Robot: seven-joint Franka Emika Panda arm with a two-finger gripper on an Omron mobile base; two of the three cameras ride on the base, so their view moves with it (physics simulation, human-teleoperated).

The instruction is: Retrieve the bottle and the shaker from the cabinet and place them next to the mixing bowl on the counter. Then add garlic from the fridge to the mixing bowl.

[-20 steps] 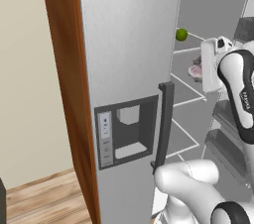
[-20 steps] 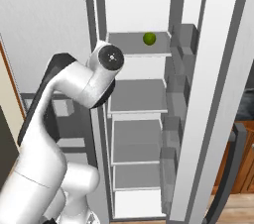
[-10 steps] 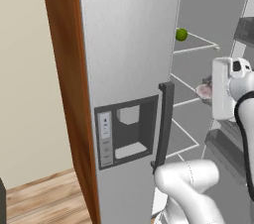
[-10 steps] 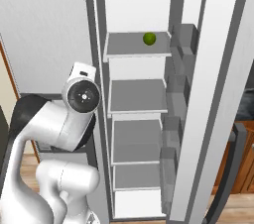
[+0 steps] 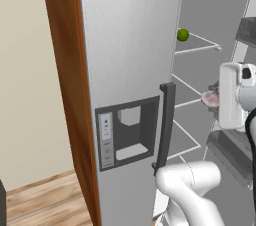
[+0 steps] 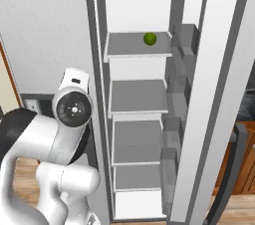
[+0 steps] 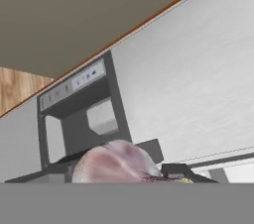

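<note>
My pincer (image 7: 126, 178) sits at the bottom middle of the hand view, and between its tips I have hold of the garlic (image 7: 116, 162), a pale pinkish bulb with faint purple streaks that bulges up just above the lower edge. The tips themselves are mostly covered by the bulb, so I cannot tell how wide they stand, only that the garlic rests there between them. In the left base view the same garlic (image 5: 212, 98) shows as a small pink lump at the right of the frame, touching the left side of my white hand, in front of the open fridge (image 5: 200, 70) shelves.

Behind the bulb in the hand view, tilted across the frame, runs the grey fridge door (image 7: 188, 79) with its dark water dispenser (image 7: 82, 114) at the lower left and a strip of wood floor (image 7: 17, 86) at the far left. In the left base view that door (image 5: 130, 45) fills the middle, the dispenser (image 5: 127, 137) low on it and a dark vertical handle (image 5: 165, 125) just to its right.

A small green lime (image 5: 183, 34) lies on the top shelf in the upper right of the left base view. In the right base view it (image 6: 150, 39) sits on the top shelf (image 6: 124, 47) near the upper middle, with three more shelves below it and the swung-out door (image 6: 209, 99) standing along the right.
</note>
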